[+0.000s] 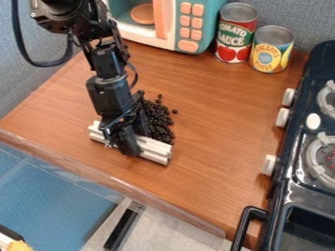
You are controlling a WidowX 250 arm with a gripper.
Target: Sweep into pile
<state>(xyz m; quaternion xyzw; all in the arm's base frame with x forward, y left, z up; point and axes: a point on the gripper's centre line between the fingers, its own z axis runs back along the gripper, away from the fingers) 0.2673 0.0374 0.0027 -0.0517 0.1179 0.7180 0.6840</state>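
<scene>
- Wood-grain tabletop [216, 117] runs beneath everything, with blue-grey wall panels [298, 14] behind and a clear edge strip [124, 187] along the near side.
- Entering from the upper left, the black arm [108, 63] bends at its upper joint and slants down toward the table, its gripper [124, 142] pointing downward at the white ribbed bar [154, 149].
- The claw is partly open, its fingers set apart by the bar's width and closed on it, one on the near side; the bar lies lengthwise along the tabletop, sticking out past the claw at both ends.
- Small dark beans [159, 121] sit heaped just behind the bar and beside the claw, with a few loose ones at the heap's far and right edges.
- A teal-and-white toy microwave [216, 12] stands at the back, an orange disc [143, 13] inside it.
- Near it, the red tomato can [236, 32] and the yellow-and-blue pineapple can [272, 49] stand upright side by side.
- Along the right side is a black toy stove [298, 147] with white knobs [282, 117] and grey burner grates [317, 164]; a dark basin [307, 223] is at its near end.
</scene>
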